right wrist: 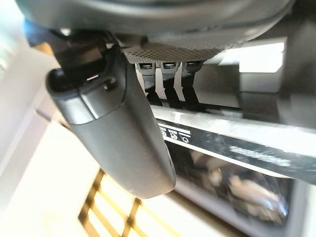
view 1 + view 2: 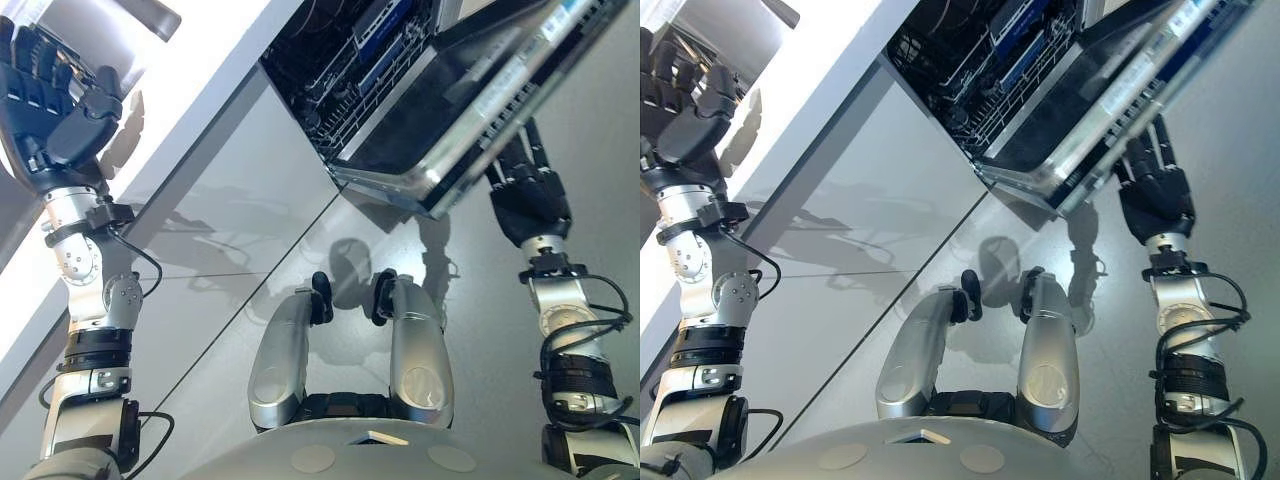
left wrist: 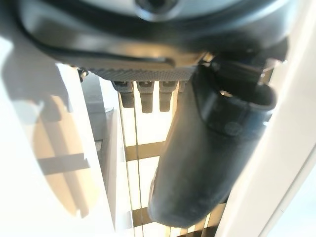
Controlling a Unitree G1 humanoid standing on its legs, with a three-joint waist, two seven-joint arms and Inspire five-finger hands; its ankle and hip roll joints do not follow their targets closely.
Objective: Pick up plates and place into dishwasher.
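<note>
In the left eye view, the dishwasher [image 2: 400, 90] was found open at the upper centre of the frame, its door [image 2: 480, 110] lowered toward the upper right and a wire rack [image 2: 350, 60] seen inside, while the left hand [image 2: 55, 100] was raised at the upper left beside the white counter [image 2: 200, 70], fingers loosely curled and grasping nothing; no plates could be made out. In the right eye view, the right hand [image 2: 1155, 190] was observed at the upper right with straight fingers laid against the underside of the door's edge. In the right wrist view, those fingers [image 1: 165, 81] were seen extended against the door's edge, relaxed rather than clenched.
</note>
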